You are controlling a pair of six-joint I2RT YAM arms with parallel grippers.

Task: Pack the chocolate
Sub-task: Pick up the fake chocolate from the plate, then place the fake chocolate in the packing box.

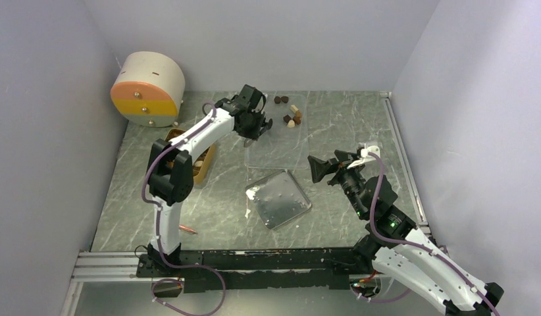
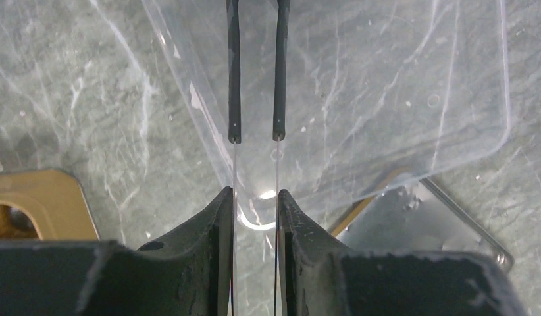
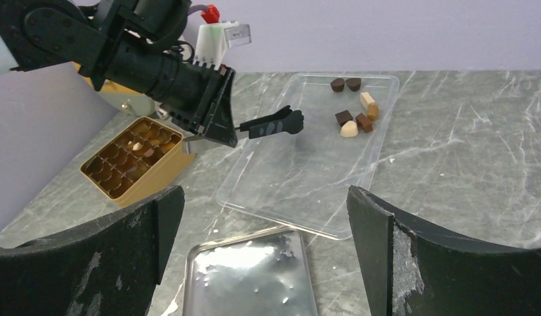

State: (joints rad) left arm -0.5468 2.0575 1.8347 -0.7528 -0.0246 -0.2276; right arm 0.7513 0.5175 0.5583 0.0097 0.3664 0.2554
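The left tool point(image 2: 256, 139) hangs barely spread and empty, and the right tool point(image 3: 264, 201) is spread wide. With so narrow a gap, the left one may push the chocolate point(image 3: 349, 129), in the upper right of the right wrist view, away.

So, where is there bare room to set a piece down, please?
The clear tray's near half, between the chocolate and the metal tray, is bare; so is the table right of it. Crowded: the left, where the left arm overhangs the gold box.

Left arm point(image 1: 195, 135) white, blk joints, purple cable point(image 1: 148, 172); left gripper point(image 2: 256, 138) blk, scuffed.
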